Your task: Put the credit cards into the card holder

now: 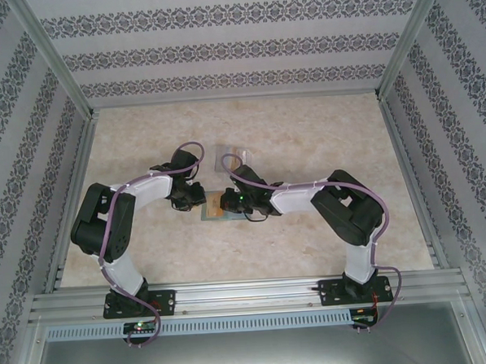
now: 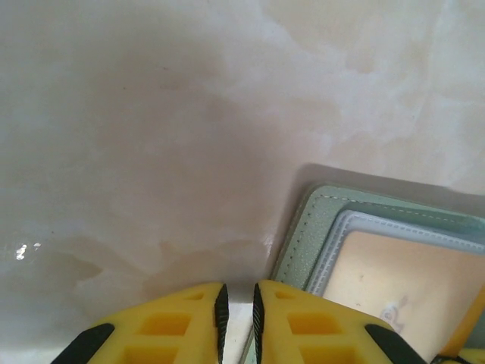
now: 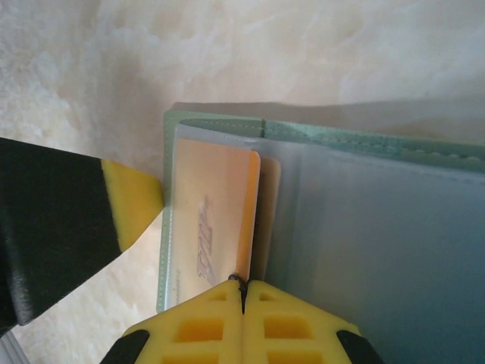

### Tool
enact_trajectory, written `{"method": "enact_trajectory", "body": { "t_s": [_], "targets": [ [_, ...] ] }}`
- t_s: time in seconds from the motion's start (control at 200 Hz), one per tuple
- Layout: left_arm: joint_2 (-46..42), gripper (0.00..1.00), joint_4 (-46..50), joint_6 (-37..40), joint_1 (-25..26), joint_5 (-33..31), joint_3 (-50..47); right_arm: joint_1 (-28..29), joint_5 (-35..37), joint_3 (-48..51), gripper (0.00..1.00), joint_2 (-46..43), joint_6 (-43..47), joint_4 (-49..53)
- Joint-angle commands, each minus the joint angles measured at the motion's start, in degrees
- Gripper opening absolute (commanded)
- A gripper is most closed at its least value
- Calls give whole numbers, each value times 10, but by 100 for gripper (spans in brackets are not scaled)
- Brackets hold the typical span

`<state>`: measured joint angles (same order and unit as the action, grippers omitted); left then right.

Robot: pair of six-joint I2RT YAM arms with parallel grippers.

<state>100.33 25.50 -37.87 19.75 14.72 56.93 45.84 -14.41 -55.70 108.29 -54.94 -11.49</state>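
Two sets of fingers met at the holder (image 1: pixel 214 208) from opposite sides, and the split of work looked deliberate: one to steady, one to feed. The right fingers (image 3: pixel 242 287) were clenched on the near end of an orange card (image 3: pixel 216 220), whose long edge ran straight into the seam between them. The card lay just ahead of them, over the end pocket of the open holder (image 3: pixel 364 227). Whether it was already under the clear plastic or only resting on top could not be told. Such an end-on pinch would suit pushing a thin card along its own length. The left fingers (image 2: pixel 239 299) were nearly together, with only a thin slit between them, and sat at the holder's (image 2: pixel 303 235) outer edge. Whether that edge was caught in the slit could not be told. In the right wrist view, one left fingertip (image 3: pixel 140 201) touched the holder's rim just left of the right fingers, probably bracing it against sliding on the smooth counter (image 2: pixel 151 114). Both arms were folded with elbows out and forearms angled inward, wrists pitched down so the fingers pointed at the counter. Beyond both sets of fingers lay a pale rectangle (image 1: pixel 228 161), perhaps another card.
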Motion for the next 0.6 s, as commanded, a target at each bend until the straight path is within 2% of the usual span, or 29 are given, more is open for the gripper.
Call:
{"method": "enact_trajectory", "body": {
  "t_s": [0.0, 0.075, 0.2, 0.295, 0.395, 0.485, 0.595],
  "targets": [
    [27, 22, -47, -5, 6, 21, -12, 5, 15, 21, 0, -4, -16, -29],
    [26, 22, -44, -5, 7, 19, -9, 3, 18, 30, 0, -15, -18, -28],
    [24, 27, -40, 5, 5, 17, -3, 1, 38, 48, 10, -42, -16, -16],
    [15, 37, -28, 4, 2, 15, 0, -1, 50, 63, 12, -64, -16, -12],
    [2, 48, -13, 17, 2, 18, 8, -1, 66, 77, 25, -89, -7, -3],
    [-13, 49, 17, 21, 2, -1, 18, -4, 66, 82, 33, -101, -7, 6],
    [-30, 50, 23, 22, 2, 1, 15, -6, 62, 88, 34, -108, -6, 5]
  ]
}}
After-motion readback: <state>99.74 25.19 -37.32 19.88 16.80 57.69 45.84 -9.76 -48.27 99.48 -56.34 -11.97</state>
